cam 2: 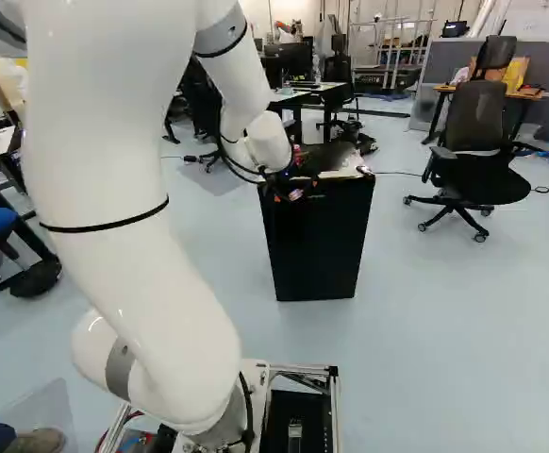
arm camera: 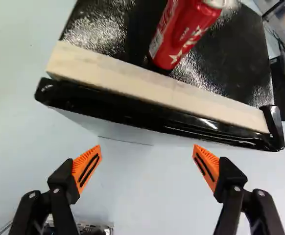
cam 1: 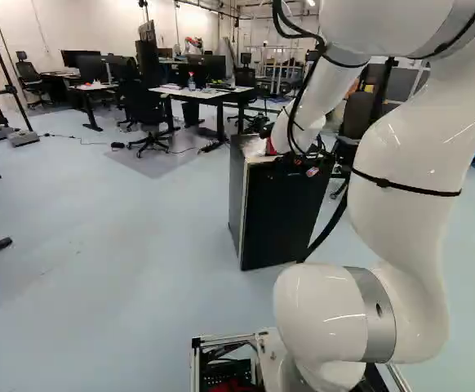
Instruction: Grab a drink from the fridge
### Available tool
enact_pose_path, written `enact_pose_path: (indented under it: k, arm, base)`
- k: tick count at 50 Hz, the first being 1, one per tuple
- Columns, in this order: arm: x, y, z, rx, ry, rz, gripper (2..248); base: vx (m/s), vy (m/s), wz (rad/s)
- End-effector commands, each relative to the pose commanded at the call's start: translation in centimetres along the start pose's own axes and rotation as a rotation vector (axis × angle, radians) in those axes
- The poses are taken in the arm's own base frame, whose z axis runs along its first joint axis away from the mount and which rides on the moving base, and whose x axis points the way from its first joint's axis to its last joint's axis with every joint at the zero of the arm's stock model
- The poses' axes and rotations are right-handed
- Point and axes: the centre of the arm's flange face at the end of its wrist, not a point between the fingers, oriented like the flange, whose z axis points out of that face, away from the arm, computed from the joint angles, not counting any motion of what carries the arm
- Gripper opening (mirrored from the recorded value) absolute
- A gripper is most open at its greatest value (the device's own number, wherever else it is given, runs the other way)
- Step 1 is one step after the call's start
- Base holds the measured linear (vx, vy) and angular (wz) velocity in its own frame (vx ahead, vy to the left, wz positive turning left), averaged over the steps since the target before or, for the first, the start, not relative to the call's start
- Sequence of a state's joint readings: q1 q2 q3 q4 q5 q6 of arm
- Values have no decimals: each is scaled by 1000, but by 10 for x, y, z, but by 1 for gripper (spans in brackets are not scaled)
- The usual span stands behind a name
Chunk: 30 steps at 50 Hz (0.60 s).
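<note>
Pale floor [cam 1: 123, 220] spreads open at nine o'clock from the black fridge [cam 1: 282, 212] in the left base view. A glossy black lip [arm camera: 152, 113] edges its top, backed by a pale strip [arm camera: 157, 88]. The end effector [cam 2: 303, 187], fingers wide apart, grips nothing. Toward one o'clock, just beyond the strip, stands a shiny red can [arm camera: 184, 32] with white markings.

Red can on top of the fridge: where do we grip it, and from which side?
Mid-body on the can, I'd say, coming from the near side over the pale strip, one finger on each flank. It stands upright just behind that strip, its round wall offering opposed faces. The gripper is open on that side of the fridge; fingers should clear the strip.
</note>
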<state>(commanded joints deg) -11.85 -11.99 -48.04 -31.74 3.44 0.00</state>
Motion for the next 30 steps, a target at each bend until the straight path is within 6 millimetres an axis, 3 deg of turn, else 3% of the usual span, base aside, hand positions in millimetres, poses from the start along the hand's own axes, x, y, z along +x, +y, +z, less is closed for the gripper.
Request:
enact_pose_path:
  k: [13,30]
  arm:
    - [15,-9,-2,7,137,30,247]
    - [29,-6,-5,-17,293,136,247]
  base:
    - [0,0,0]
    - [0,0,0]
